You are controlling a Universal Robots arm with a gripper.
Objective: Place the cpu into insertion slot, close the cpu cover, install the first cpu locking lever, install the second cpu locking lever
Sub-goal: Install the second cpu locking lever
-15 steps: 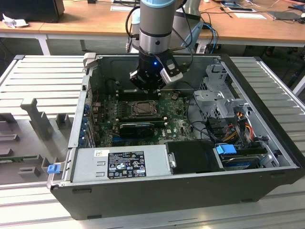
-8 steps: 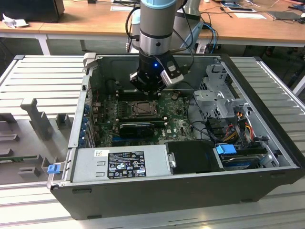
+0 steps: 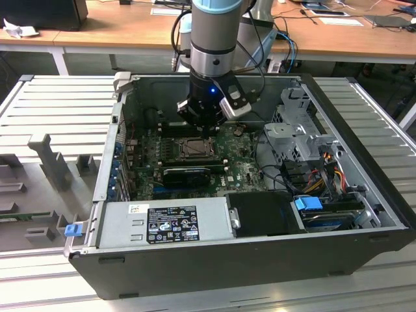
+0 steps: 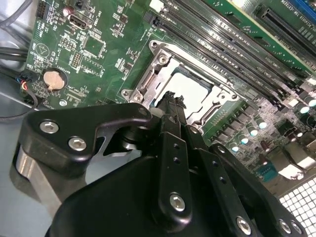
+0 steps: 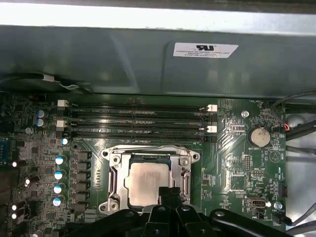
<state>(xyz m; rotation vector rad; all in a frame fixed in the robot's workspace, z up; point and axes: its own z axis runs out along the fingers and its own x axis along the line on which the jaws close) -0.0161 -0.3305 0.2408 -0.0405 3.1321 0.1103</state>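
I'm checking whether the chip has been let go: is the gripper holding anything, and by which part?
Nothing is held. The gripper has its fingers together at the socket's edge, and the chip lies flat in the socket.

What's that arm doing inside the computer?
The robot arm's gripper hangs over the motherboard in the open case, right at the insertion slot. The cpu already lies in the slot, with the cpu cover framing it. The fingers look closed together at the chip's edge.
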